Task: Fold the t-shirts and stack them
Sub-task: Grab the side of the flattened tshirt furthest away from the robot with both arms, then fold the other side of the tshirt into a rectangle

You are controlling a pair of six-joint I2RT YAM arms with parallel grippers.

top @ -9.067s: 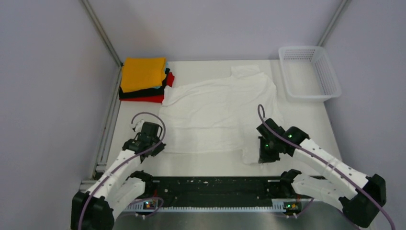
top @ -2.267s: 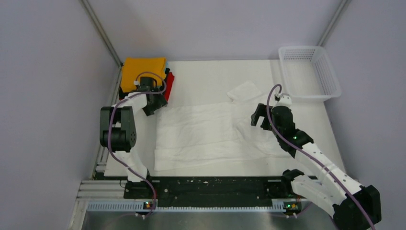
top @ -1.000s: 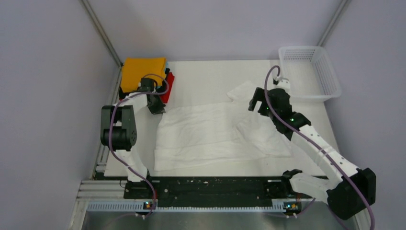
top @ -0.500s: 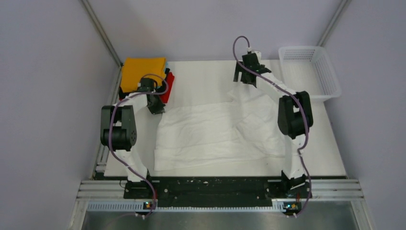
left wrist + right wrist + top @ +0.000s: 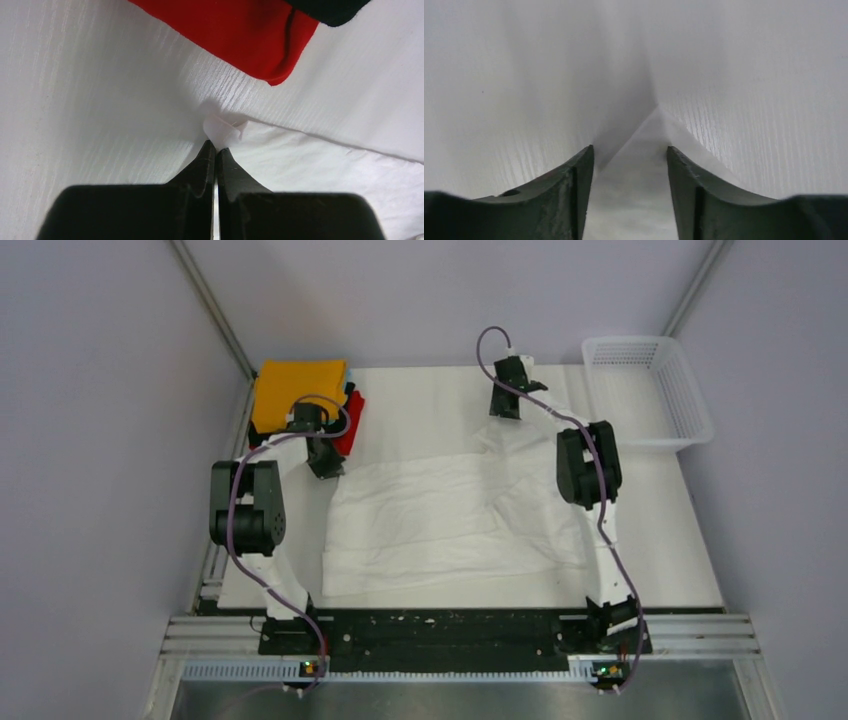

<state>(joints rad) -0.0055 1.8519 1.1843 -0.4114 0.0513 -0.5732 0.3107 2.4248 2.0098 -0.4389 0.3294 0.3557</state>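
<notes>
My left tool (image 5: 216,148) is clenched on a corner of the white t-shirt (image 5: 325,175), the red folded shirt (image 5: 235,35) just beyond its tips. Farther out, my right tool (image 5: 630,156) stands parted astride another tip, ungripped. If I pull now, that side could slip free and skew the fold.

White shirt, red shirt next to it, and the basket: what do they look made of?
white shirt: thin matte cloth, probably cotton knit; it wrinkles and drapes in soft folds.
red shirt: similar matte cloth, with a rounded folded edge.
basket: white plastic by the look; rigid lattice walls.
</notes>
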